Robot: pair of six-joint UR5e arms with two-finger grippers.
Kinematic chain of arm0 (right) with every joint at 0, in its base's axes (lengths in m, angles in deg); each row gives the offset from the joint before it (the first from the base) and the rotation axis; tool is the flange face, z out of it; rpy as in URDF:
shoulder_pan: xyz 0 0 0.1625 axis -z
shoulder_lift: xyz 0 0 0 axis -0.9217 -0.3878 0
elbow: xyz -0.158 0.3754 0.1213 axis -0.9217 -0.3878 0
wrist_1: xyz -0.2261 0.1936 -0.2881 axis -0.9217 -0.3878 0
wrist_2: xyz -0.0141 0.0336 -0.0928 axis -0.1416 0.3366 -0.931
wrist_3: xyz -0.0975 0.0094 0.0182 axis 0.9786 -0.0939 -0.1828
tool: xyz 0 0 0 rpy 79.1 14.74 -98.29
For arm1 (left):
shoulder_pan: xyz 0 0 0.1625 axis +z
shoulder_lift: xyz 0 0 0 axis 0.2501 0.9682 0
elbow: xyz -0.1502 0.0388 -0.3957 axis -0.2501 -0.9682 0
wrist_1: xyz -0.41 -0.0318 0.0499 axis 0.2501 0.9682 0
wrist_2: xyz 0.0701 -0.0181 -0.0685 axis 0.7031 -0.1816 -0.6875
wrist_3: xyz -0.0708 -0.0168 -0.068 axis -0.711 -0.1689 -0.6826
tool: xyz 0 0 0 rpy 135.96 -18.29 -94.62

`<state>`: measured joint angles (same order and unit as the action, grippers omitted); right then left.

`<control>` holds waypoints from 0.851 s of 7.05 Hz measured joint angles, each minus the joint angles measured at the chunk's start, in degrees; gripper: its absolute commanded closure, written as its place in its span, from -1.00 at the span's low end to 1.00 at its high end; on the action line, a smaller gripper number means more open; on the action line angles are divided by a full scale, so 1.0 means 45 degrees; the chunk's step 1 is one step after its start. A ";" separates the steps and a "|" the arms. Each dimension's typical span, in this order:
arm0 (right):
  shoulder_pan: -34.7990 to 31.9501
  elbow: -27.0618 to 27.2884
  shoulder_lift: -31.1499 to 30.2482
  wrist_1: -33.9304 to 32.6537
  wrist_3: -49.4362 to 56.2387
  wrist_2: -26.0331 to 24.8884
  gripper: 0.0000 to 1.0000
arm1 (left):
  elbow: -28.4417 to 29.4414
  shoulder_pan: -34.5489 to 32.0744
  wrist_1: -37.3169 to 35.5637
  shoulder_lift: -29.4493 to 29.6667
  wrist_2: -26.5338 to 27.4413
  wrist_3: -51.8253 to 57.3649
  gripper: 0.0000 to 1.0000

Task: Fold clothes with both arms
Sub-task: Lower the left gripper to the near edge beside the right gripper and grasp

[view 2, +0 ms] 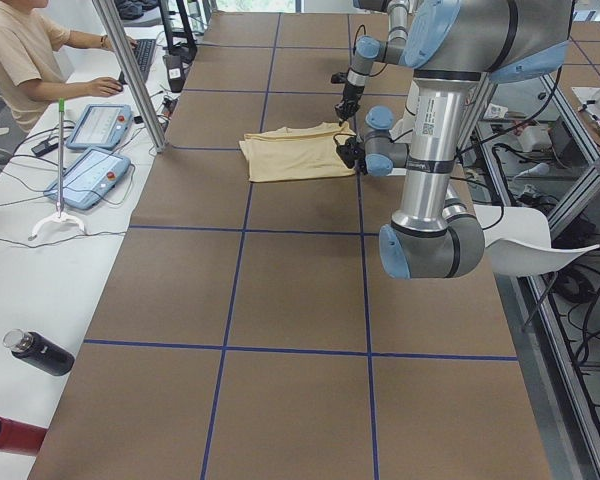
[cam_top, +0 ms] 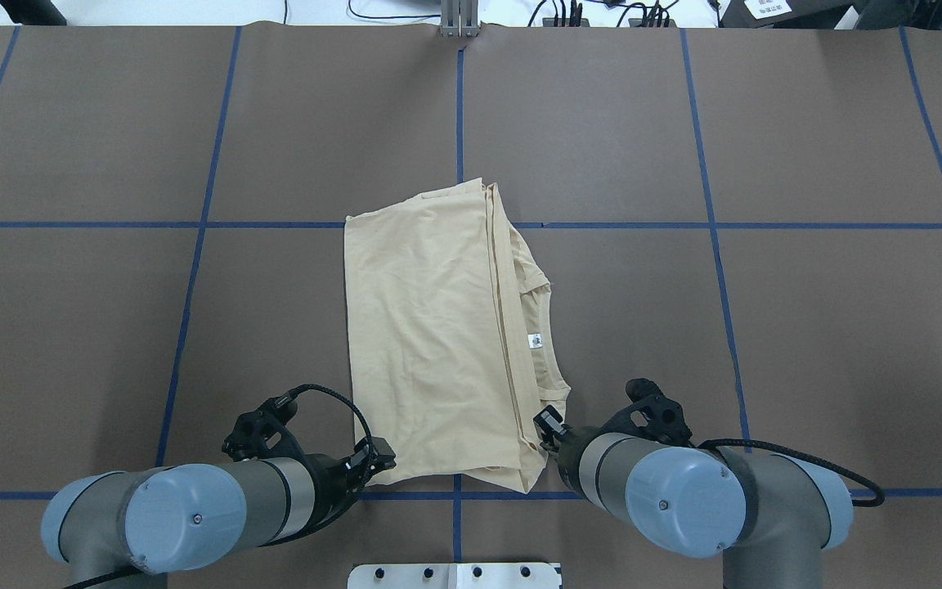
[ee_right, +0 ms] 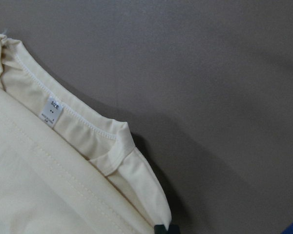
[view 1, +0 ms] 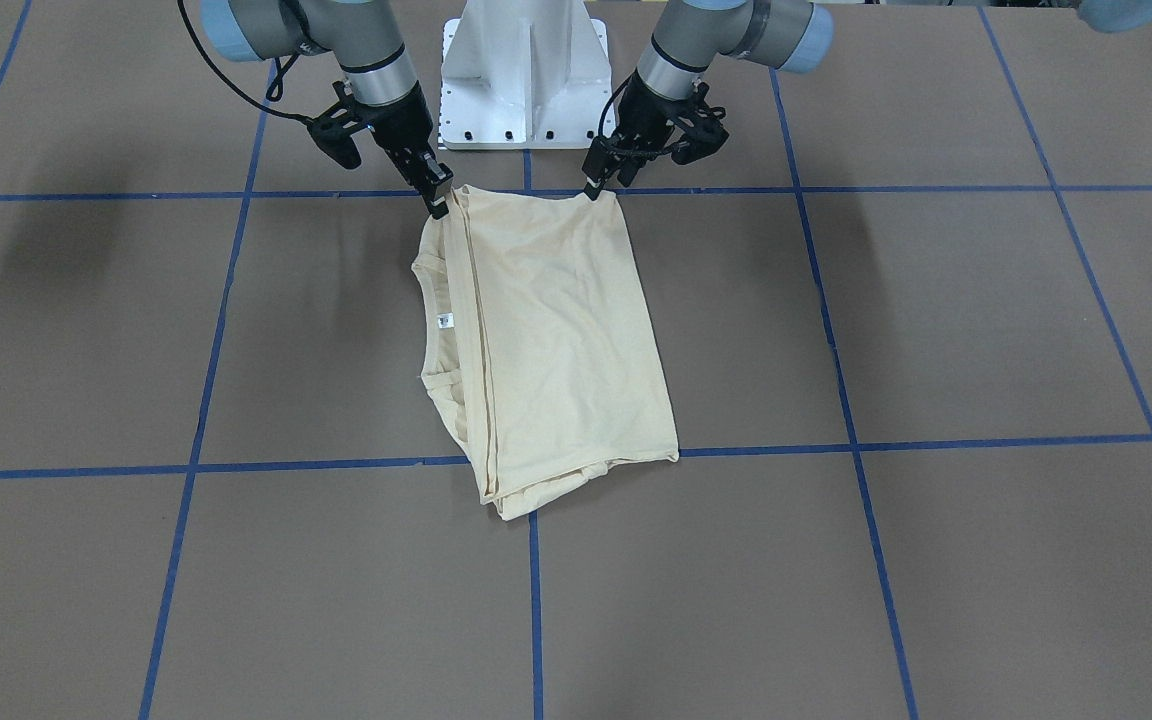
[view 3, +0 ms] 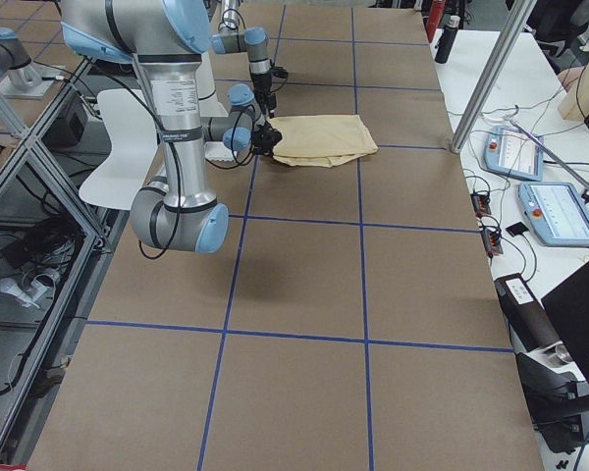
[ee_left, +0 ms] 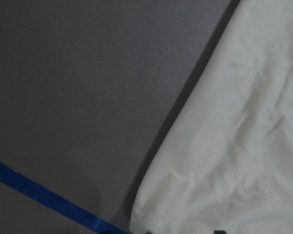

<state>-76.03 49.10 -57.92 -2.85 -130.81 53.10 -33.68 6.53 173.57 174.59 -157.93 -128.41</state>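
The fingers of both grippers are at the shirt's (view 1: 556, 330) two nearest corners, the right gripper (view 1: 435, 203) pinched narrow at one and the left gripper (view 1: 593, 188) still open but closing at the other. I judge a further fold is starting; next, both should lift evenly and carry that edge away. The shirt lies flat beyond them, long axis running away, collar (view 1: 433, 300) toward the right fingers' side.

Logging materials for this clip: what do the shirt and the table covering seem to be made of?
The shirt looks like thin matte cotton knit: soft wrinkles, stitched hems, limp drape. The table covering is probably matte brown paper: flat, uniform, no sheen.
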 measured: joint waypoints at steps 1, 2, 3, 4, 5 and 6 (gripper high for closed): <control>-0.0003 -0.0002 -0.0004 -0.0001 0.0000 0.0000 1.00 | 0.0117 0.0005 0.0035 0.0039 0.0000 0.0026 0.00; -0.0002 -0.0002 -0.0012 -0.0001 0.0000 0.0000 1.00 | 0.0175 0.0006 0.0052 0.0050 0.0000 0.0032 0.56; 0.0006 -0.0002 -0.0020 -0.0001 0.0000 0.0000 1.00 | 0.0199 -0.0001 0.0058 0.0055 0.0000 0.0021 1.00; 0.0012 -0.0001 -0.0023 -0.0001 0.0000 0.0000 1.00 | 0.0204 -0.0008 0.0061 0.0058 0.0000 0.0015 1.00; 0.0009 0.0016 -0.0025 -0.0001 0.0000 0.0000 1.00 | 0.0189 -0.0009 0.0061 0.0058 -0.0005 0.0042 1.00; 0.0002 0.0026 -0.0026 -0.0001 0.0000 0.0000 1.00 | 0.0070 -0.0033 0.0058 0.0056 -0.0044 0.0076 1.00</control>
<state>-76.02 49.21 -58.04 -2.85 -130.81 53.10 -33.36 6.38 173.83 174.84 -158.13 -128.07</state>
